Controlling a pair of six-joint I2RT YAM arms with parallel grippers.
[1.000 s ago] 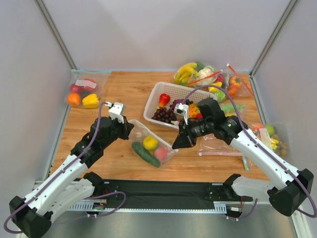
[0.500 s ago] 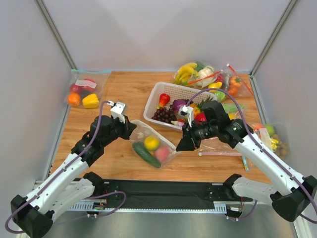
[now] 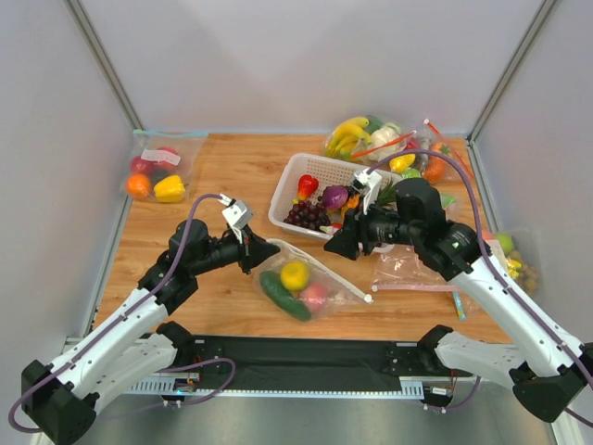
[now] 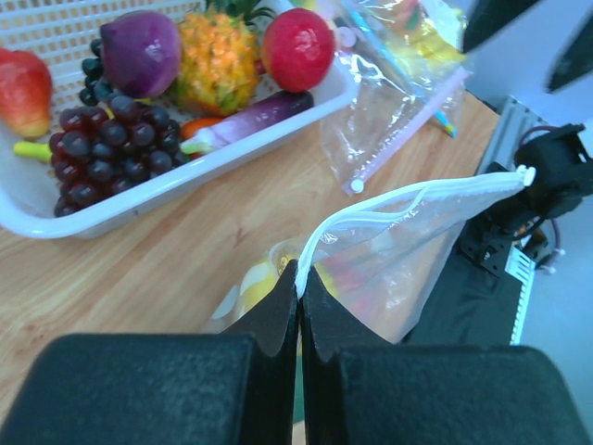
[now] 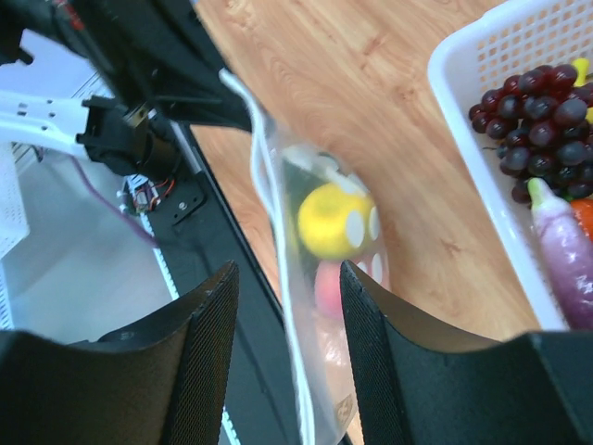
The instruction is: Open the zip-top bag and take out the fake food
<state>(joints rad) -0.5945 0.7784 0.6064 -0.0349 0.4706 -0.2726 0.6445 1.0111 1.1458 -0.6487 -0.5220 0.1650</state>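
The zip-top bag [image 3: 320, 278] lies on the wooden table in front of the basket. It holds the dark green cucumber [image 3: 276, 295], the yellow round fruit [image 3: 295, 274] and the pink peach [image 3: 316, 295]. My left gripper [image 3: 264, 252] is shut on the bag's white zip edge [image 4: 320, 236] at its left end and holds it up. My right gripper [image 3: 334, 246] is open above the bag's far side. In the right wrist view the bag's edge [image 5: 278, 250] runs between its fingers [image 5: 213, 315], with the yellow fruit [image 5: 334, 218] and the peach [image 5: 329, 287] beyond.
A white basket [image 3: 301, 169] with grapes and other fruit stands just behind the bag. A flat clear bag with a red strip [image 3: 412, 273] lies to the right. Filled bags sit at the back left [image 3: 156, 171], back right [image 3: 375, 139] and right edge [image 3: 505, 255]. A black rail [image 3: 306, 357] runs along the front.
My left gripper has moved right and lifted the bag's zip edge, which now stretches to the right. The bag and food shifted right. My right gripper pulled back up toward the basket.
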